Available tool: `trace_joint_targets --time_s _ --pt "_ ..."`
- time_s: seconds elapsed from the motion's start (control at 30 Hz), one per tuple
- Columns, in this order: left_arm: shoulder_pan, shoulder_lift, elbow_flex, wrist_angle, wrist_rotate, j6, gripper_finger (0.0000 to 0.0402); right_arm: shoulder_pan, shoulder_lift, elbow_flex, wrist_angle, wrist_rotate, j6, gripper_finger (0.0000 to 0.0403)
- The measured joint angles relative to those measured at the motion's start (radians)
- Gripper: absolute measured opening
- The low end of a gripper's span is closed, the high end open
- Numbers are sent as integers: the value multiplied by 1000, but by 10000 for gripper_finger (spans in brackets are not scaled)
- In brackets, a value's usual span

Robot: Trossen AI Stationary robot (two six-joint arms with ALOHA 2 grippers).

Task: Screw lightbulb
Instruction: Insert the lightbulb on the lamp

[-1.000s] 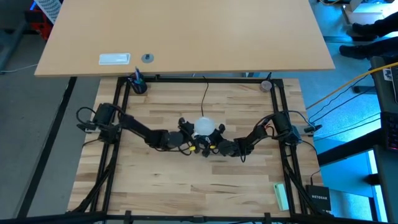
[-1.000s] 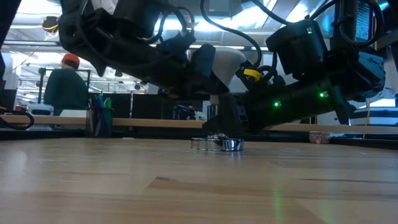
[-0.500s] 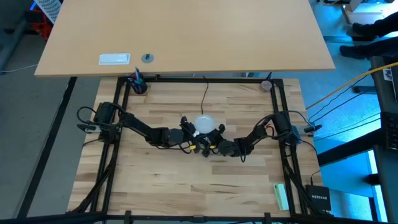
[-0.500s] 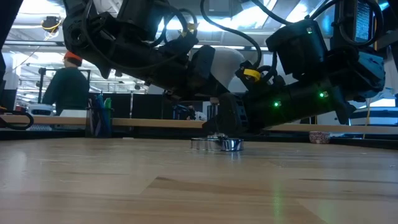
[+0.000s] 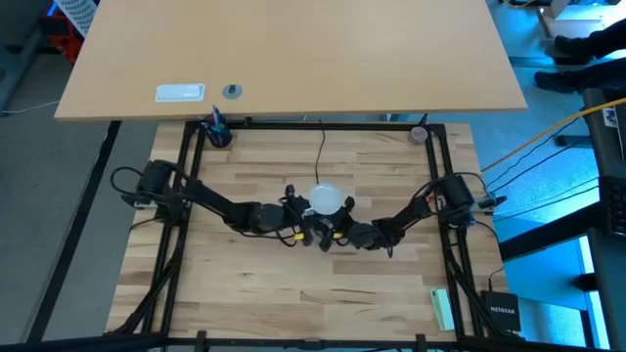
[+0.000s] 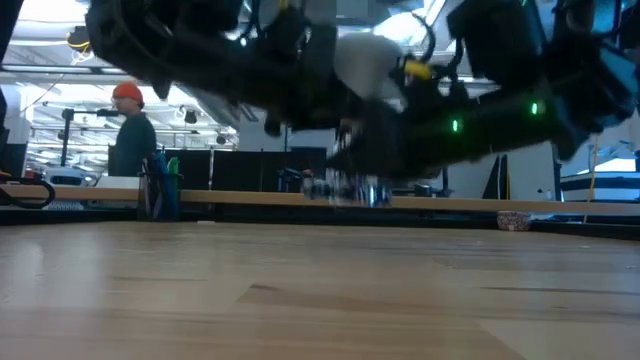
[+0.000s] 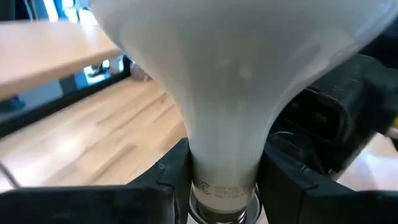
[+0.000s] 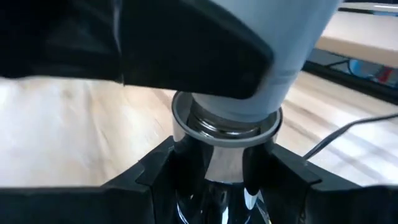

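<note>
The white frosted lightbulb (image 5: 326,200) stands globe up, with its screw base in the round silver socket (image 8: 225,134). The socket's thin black cord (image 5: 323,147) runs toward the far edge. My left gripper (image 7: 224,180) comes from the table's left and is shut on the bulb. My right gripper (image 8: 217,168) comes from the table's right and is shut on the socket below it. In the low view the socket (image 6: 345,190) and the bulb (image 6: 375,60) hang above the tabletop. My left gripper pinches the bulb's narrow neck (image 7: 224,163), just above the screw base, between its two fingers (image 7: 171,177). The bulb stands roughly upright, globe up and clear of the table. My right gripper pinches the socket's silver body (image 8: 214,163) between its two fingers (image 8: 155,168), below the rim. The fingers come roughly level from the table's right side. The socket is lifted clear of the table, with its open end up and the bulb's base in it.
A blue cup (image 5: 215,132) stands at the far left corner and a small round thing (image 5: 419,134) at the far right. A green object (image 5: 442,308) lies at the near right. A person in an orange cap (image 6: 130,130) stands behind the table.
Both grippers have gone up together. The socket, which rested on the table, is now lifted clear with the bulb still in it.
</note>
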Motion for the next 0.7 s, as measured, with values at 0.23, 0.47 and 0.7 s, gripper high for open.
trace_joint_targets --time_s 0.23,0.47,0.7 --pt "-22 -163 3 -75 22 76 126 24 -164 2 -39 -47 22 181" --pt "-23 -268 1 -158 163 58 126 24 -282 54 -225 -223 2 181" --pt "-39 -279 5 -152 346 28 126 23 -311 204 -413 -459 -51 180"
